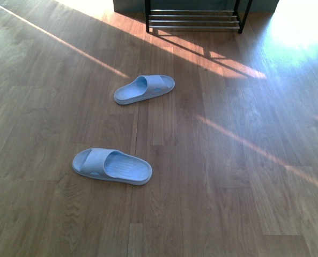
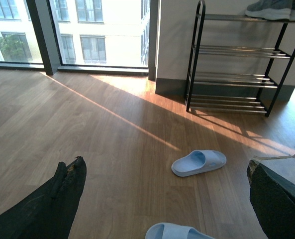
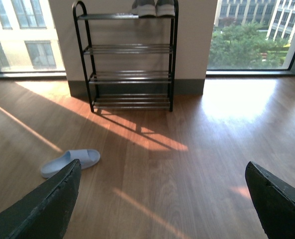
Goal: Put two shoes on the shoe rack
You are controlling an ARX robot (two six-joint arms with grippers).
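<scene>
Lying apart on the wood floor (image 1: 244,182), your near slide (image 1: 112,166) and far slide (image 1: 145,89) are sitting short of the shoe rack (image 1: 193,20), with grey sneakers (image 3: 154,8) resting on its top tier. Your left gripper (image 2: 164,165) and right gripper (image 3: 162,167) are both holding jaws wide open, empty.

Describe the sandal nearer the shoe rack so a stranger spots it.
Start at the tall black shoe rack. Two pale blue slides lie on the floor before it. Take the far slide, nearer the rack, not the near slide.
</scene>
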